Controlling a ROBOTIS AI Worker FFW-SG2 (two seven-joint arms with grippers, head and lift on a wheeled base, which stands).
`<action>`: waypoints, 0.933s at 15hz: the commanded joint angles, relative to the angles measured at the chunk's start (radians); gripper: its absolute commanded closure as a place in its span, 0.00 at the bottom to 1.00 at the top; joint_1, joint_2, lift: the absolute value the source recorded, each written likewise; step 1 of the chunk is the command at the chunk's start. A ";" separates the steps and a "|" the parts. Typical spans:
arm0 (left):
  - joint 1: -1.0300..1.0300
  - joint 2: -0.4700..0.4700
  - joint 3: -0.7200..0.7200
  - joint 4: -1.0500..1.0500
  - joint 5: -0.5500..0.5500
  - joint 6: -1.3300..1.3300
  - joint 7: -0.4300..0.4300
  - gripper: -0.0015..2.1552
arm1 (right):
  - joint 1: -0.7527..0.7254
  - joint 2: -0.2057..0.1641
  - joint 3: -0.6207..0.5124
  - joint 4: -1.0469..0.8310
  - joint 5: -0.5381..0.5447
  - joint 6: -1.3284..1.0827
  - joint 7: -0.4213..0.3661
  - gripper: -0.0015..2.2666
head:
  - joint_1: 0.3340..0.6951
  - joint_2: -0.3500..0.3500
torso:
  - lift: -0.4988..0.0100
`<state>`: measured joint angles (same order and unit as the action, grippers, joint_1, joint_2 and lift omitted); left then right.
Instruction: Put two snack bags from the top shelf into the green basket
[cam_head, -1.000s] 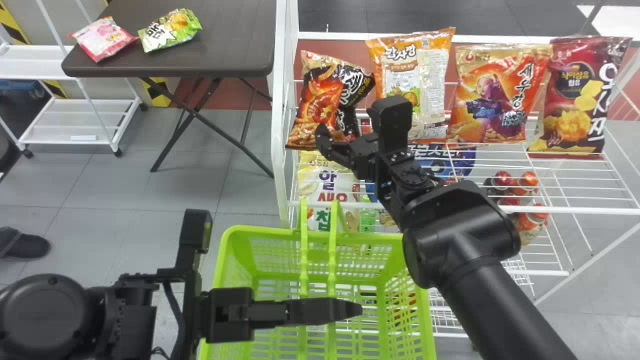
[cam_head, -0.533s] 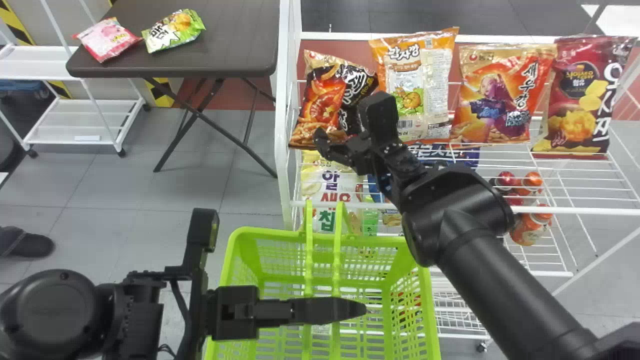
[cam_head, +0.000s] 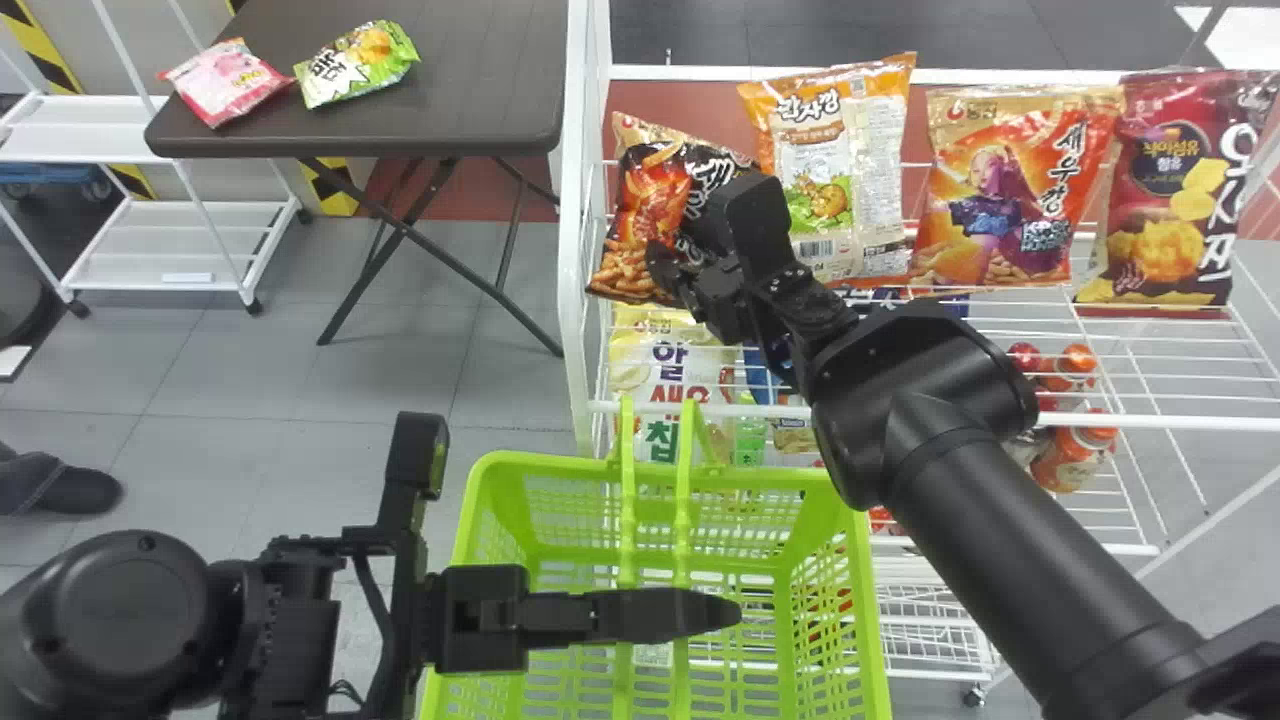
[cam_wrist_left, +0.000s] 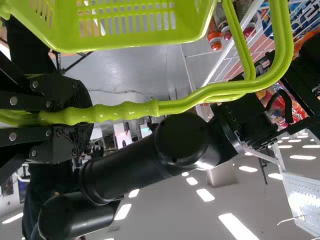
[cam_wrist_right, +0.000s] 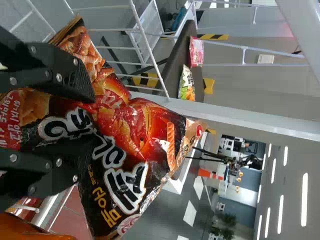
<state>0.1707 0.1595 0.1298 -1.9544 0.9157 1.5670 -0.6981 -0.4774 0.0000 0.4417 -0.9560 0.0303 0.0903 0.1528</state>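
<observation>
In the head view, my right gripper (cam_head: 672, 268) is at the black-and-orange snack bag (cam_head: 640, 215) at the left end of the top shelf. The right wrist view has my right gripper (cam_wrist_right: 90, 122) closing on this bag (cam_wrist_right: 135, 130), its front bulging between the two fingers. My left gripper (cam_head: 725, 610) lies over the green basket (cam_head: 870, 640). In the left wrist view, my left gripper (cam_wrist_left: 75, 115) is shut on the green handle (cam_wrist_left: 125, 111) of the basket. Beside the black-and-orange bag stands an orange-and-white snack bag (cam_head: 825, 170).
Farther right on the top shelf stand a red-orange bag (cam_head: 1010, 200) and a dark red bag (cam_head: 1160, 190). Bottles (cam_head: 1075, 455) and a pale bag (cam_head: 665, 370) are lower in the white rack (cam_head: 1190, 423). A dark table (cam_head: 470, 90) holds two small bags.
My right gripper's visible finger has moved inward against the black-and-orange bag, and the bag's top has dipped a little. The whole head view has shifted slightly; my left gripper stays over the basket.
</observation>
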 joint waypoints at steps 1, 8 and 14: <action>-0.005 0.000 -0.001 0.008 0.000 0.004 -0.001 1.00 | 0.006 0.001 0.000 -0.001 0.017 -0.014 -0.007 0.97 | 1.00 0.55 | 0.98; -0.005 0.009 0.004 0.009 0.000 0.004 -0.001 1.00 | 0.183 0.001 0.006 -0.297 0.132 0.078 -0.030 0.97 | 1.00 0.58 | 0.98; -0.008 0.011 0.004 0.015 0.000 0.004 -0.001 1.00 | 0.390 0.001 0.028 -0.698 0.296 0.385 -0.062 0.97 | 1.00 0.61 | 0.98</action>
<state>0.1652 0.1703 0.1343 -1.9415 0.9160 1.5670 -0.6995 -0.1292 0.0000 0.4617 -1.5768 0.2824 0.4162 0.0963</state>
